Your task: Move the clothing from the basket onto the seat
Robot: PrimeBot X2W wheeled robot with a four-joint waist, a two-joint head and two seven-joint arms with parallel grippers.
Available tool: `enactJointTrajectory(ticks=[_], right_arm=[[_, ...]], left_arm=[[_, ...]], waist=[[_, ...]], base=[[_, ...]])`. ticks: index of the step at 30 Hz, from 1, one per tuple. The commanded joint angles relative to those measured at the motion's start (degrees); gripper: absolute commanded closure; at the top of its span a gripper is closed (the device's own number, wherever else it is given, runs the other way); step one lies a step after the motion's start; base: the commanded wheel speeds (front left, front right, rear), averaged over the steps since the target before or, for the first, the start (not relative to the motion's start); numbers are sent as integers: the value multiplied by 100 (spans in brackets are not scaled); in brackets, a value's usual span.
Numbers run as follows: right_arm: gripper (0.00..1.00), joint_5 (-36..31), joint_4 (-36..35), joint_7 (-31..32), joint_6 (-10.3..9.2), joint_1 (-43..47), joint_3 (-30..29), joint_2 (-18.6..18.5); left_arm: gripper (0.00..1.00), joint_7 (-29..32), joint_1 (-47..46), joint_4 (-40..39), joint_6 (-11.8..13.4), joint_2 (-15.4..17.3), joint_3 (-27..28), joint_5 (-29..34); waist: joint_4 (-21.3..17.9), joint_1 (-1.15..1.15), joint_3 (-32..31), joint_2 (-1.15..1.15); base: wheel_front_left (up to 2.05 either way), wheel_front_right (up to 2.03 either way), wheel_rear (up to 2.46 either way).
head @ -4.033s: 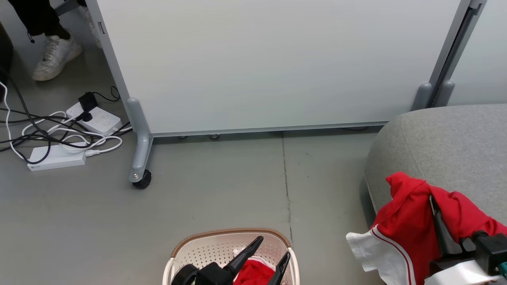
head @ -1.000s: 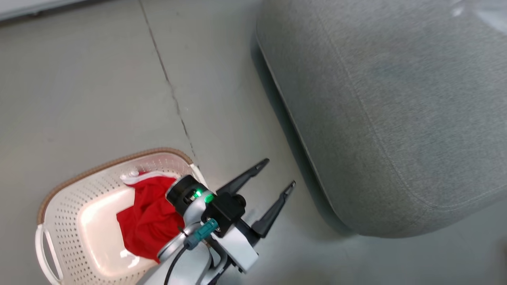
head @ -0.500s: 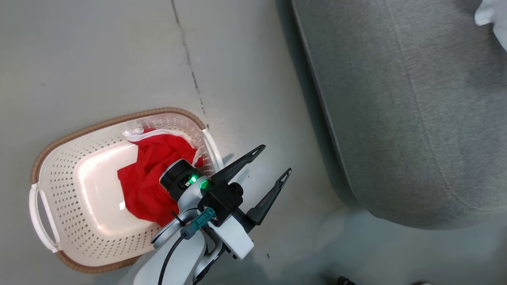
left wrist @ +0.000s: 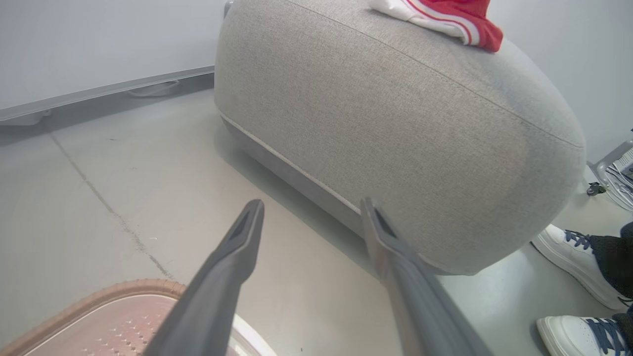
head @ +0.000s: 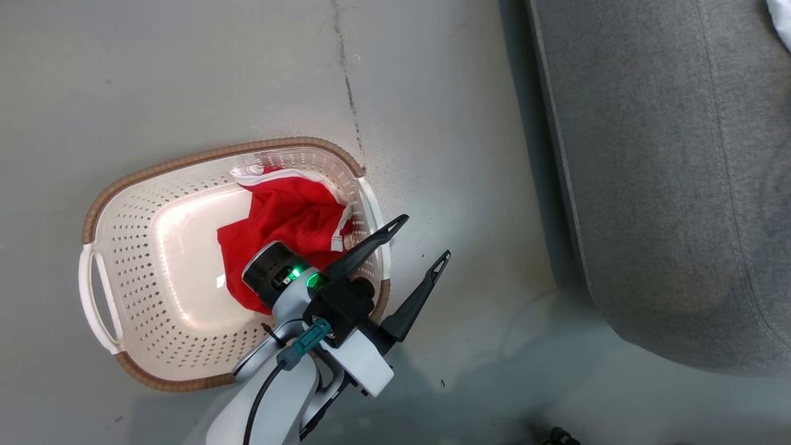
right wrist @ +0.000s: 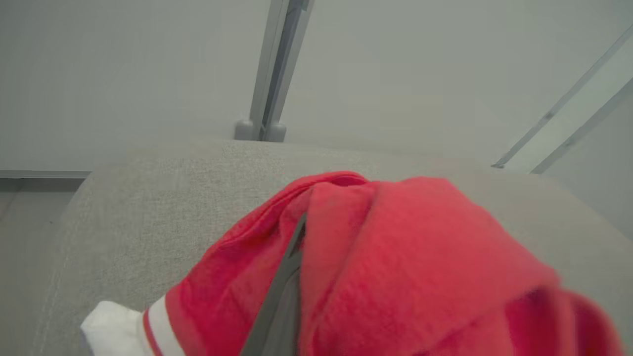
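Observation:
The cream basket (head: 185,159) stands on the floor with one red piece of clothing (head: 290,210) bunched at its right end. My left gripper (head: 423,238) hangs open and holds nothing, one finger over the basket's right rim, the other over the floor towards the grey seat (head: 667,154). In the left wrist view the open gripper (left wrist: 311,205) points at the seat's side (left wrist: 395,113), and a second red garment (left wrist: 445,15) rests on top. My right gripper (right wrist: 300,222) is shut on that garment (right wrist: 395,257), over the seat's top (right wrist: 148,198).
A strip of grey floor (head: 469,185) separates basket and seat. A person's white shoes (left wrist: 573,252) stand by the seat's far corner. A pale partition with a grey post (right wrist: 269,64) rises behind the seat. A white scrap of trim (head: 780,18) shows at the seat's upper right.
The head camera has swung, so basket and seat have slid across the picture and more of the basket shows. My left gripper stays open by the basket's right rim.

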Motion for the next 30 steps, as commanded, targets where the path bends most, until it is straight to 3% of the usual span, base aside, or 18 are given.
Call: enactJointTrajectory(ticks=[1, 8, 9, 10, 11, 12, 23, 30], right_arm=[[100, 42, 142, -17, -1, -45, -15, -36], [100, 61, 756, -16, -1, -60, 105, 19], [93, 63, 859, -17, -1, -72, 127, 10], [61, 17, 908, -17, -1, -110, 123, -39], [37, 34, 967, -16, -1, -136, 119, -42], [0, 59, 1058, -17, -1, -123, 132, -22], [0, 288, 1732, 53, -1, -103, 920, -39], [0, 801, 1859, 285, -1, 6, 1483, -97]], left_arm=[[0, -4, 40, -25, 5, 16, 36, 52], [0, -4, 102, 8, 1, -41, 79, 74], [0, -4, 100, 21, 1, -53, 82, 70], [0, -4, 97, 34, 0, -66, 88, 67], [0, -4, 92, 41, 0, -80, 91, 64], [0, -4, 94, 51, 0, -90, 92, 59], [0, -4, 159, 155, -4, -153, -26, -25], [0, -4, 282, 185, -5, -269, -56, -179]], waist=[[19, 0, 6, 0], [37, 0, -97, 0], [31, 0, -126, 0], [23, 0, -154, 0], [17, 0, -182, 0], [10, 0, -215, 0], [-102, 0, -823, 0], [-144, 0, -1419, 0]], base=[[0, 0, 0], [0, 0, 0], [0, 0, 0], [0, 0, 0], [0, 0, 0], [0, 0, 0], [0, 0, 0], [0, 0, 0]])
